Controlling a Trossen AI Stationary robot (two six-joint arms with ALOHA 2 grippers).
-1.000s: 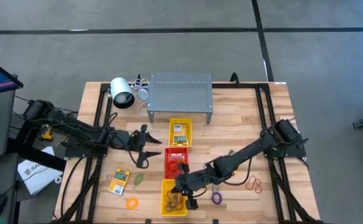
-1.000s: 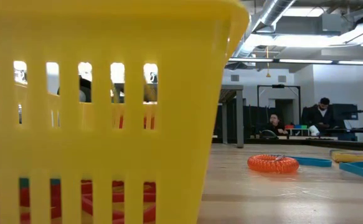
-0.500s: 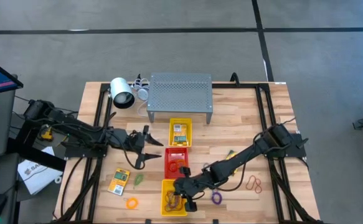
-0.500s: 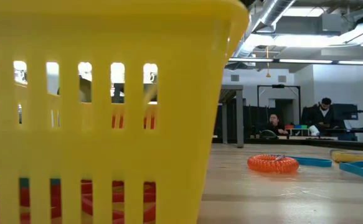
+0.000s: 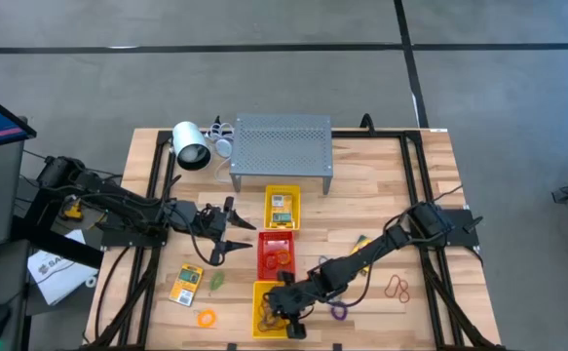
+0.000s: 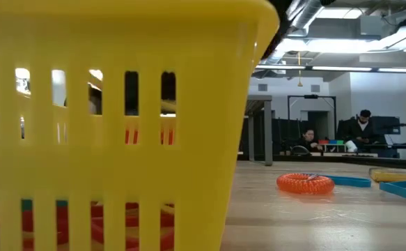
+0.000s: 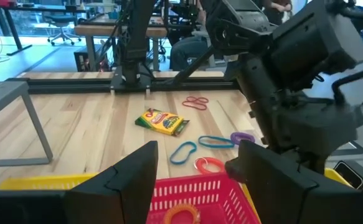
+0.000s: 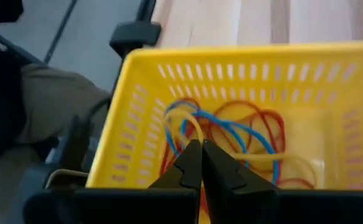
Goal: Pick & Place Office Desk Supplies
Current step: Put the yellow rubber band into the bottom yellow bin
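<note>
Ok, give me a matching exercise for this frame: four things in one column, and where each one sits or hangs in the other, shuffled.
Things:
1. right gripper
2. left gripper
3. orange ring
4. purple loop

Places:
A. on the bare wood, left of the near yellow tray
B. over the near yellow tray, shut
C. on the wood just right of that tray
D. left of the red tray, open

Pairs: 1-B, 2-D, 3-A, 4-C

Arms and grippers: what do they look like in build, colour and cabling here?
Both arms are dark, slim jointed links. The left gripper has two pointed black fingers with flat, angular faces. The right gripper ends in narrow black fingers tapering to a wedge, behind a boxy black wrist housing. A thin black cable runs along the right arm. No markings are legible.
</note>
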